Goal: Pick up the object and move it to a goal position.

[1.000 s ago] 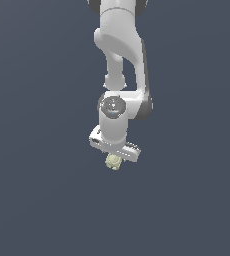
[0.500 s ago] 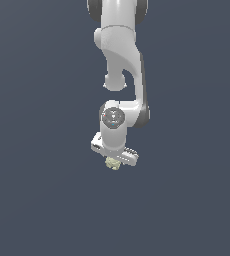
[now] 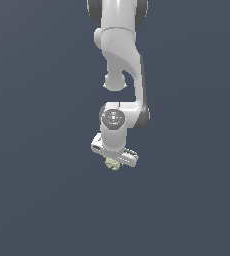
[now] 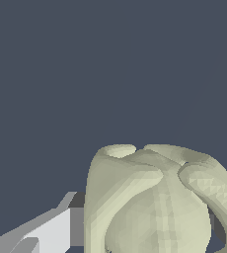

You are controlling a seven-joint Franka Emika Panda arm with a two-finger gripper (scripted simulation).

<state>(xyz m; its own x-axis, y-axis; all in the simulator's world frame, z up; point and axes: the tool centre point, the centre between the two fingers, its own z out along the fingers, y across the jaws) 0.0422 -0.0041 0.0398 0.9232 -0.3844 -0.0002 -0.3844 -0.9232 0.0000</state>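
In the exterior view the white arm point(image 3: 121, 65) hung down from the top of the picture against a plain dark grey-blue background. At its lower end the tool point(image 3: 114, 161) was tilted, its left end higher than its right. The object point(image 3: 112, 163), a small pale yellow-green lump, sat just under the tool, pinched between its fingers and partly hidden by them. In the wrist view the object point(image 4: 155, 202) filled the near part of the picture, bumpy and ridged, with one pale finger point(image 4: 51, 232) pressed against its side; the tool was clenched on it.
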